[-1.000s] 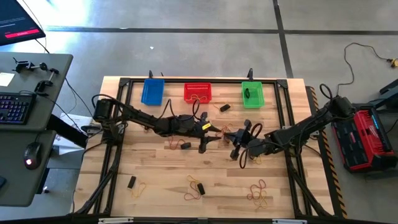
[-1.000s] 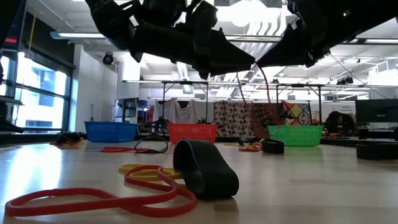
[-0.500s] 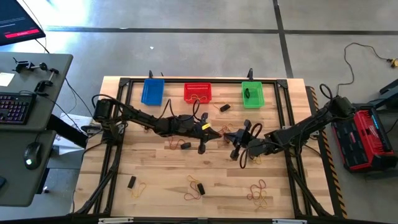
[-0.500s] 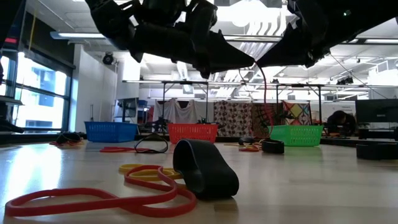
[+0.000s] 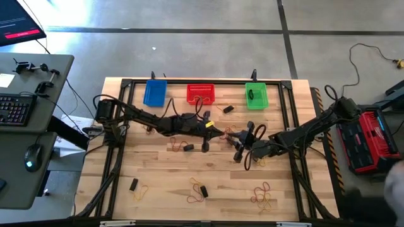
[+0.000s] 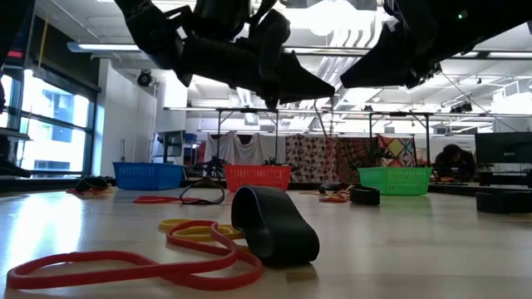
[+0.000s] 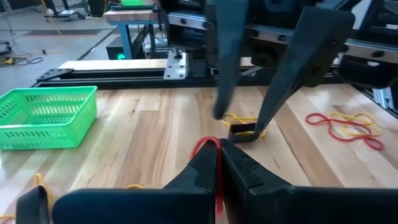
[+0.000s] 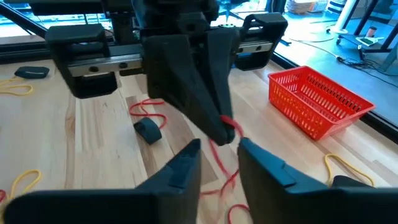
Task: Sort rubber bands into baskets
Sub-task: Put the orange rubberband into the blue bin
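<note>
My left gripper (image 7: 217,155) is shut on a thin red rubber band (image 8: 225,127) above the middle of the table (image 5: 222,134). My right gripper (image 8: 219,155) faces it from the right (image 5: 235,140), open. Its fingers stand on either side of the band's hanging strand, and I see no touch. The blue basket (image 5: 154,93), red basket (image 5: 201,94) and green basket (image 5: 256,96) stand in a row at the far edge. The green one has a dark band in it. More rubber bands lie scattered on the wood, among them a thick black one (image 6: 274,224). My left gripper pinches the red band between its two fingertips. A small bend of the band (image 7: 208,144) sticks out past the tips. The fingers slant down from the table's left side. The rest of the band (image 8: 221,163) hangs slack below them; whether its lower end reaches the table cannot be told.
A dark metal frame (image 5: 126,85) runs round the tabletop. Loose bands lie near the front edge: red and yellow loops (image 5: 262,194), tan ones (image 5: 140,189), and a dark band (image 5: 203,191). A short dark band (image 5: 228,108) lies between the red and green baskets.
My left gripper has shut on the red band held up in front of my right gripper. In the low view the red strand that hung beneath the two grippers no longer shows.
</note>
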Action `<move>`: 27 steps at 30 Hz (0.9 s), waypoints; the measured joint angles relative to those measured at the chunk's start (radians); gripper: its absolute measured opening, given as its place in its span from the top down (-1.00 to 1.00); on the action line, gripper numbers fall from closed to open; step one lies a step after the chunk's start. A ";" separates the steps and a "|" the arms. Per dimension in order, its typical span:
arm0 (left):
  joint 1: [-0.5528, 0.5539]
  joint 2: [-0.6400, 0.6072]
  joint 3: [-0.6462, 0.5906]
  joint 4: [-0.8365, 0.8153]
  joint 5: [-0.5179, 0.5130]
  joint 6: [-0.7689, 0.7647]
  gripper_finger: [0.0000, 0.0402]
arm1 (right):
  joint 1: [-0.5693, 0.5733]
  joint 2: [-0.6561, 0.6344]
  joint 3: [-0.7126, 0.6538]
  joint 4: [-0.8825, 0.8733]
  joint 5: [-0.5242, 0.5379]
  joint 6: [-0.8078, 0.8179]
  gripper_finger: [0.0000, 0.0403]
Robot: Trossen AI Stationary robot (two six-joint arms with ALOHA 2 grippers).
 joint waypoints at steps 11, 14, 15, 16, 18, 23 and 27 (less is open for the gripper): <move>-0.005 -0.071 -0.049 -0.067 0.004 0.052 1.00 | 0.000 0.000 0.000 -0.013 -0.057 0.000 0.27; -0.005 -0.140 -0.099 -0.067 -0.011 0.052 1.00 | 0.000 -0.001 0.001 -0.021 -0.050 0.000 0.31; -0.005 -0.163 -0.114 -0.063 -0.027 0.052 1.00 | -0.001 -0.001 0.001 -0.026 -0.050 0.000 0.32; -0.005 -0.189 -0.131 -0.062 -0.042 0.052 1.00 | -0.001 -0.001 0.001 -0.029 -0.053 0.000 0.34; -0.005 -0.232 -0.162 -0.074 -0.078 0.052 1.00 | -0.002 -0.001 0.001 -0.027 -0.058 0.001 0.36; -0.008 -0.348 -0.251 -0.090 -0.201 0.020 1.00 | -0.002 0.000 0.001 0.005 -0.058 0.001 0.41; -0.011 -0.441 -0.324 -0.114 -0.279 0.008 1.00 | -0.002 0.000 0.001 0.013 -0.058 0.001 0.42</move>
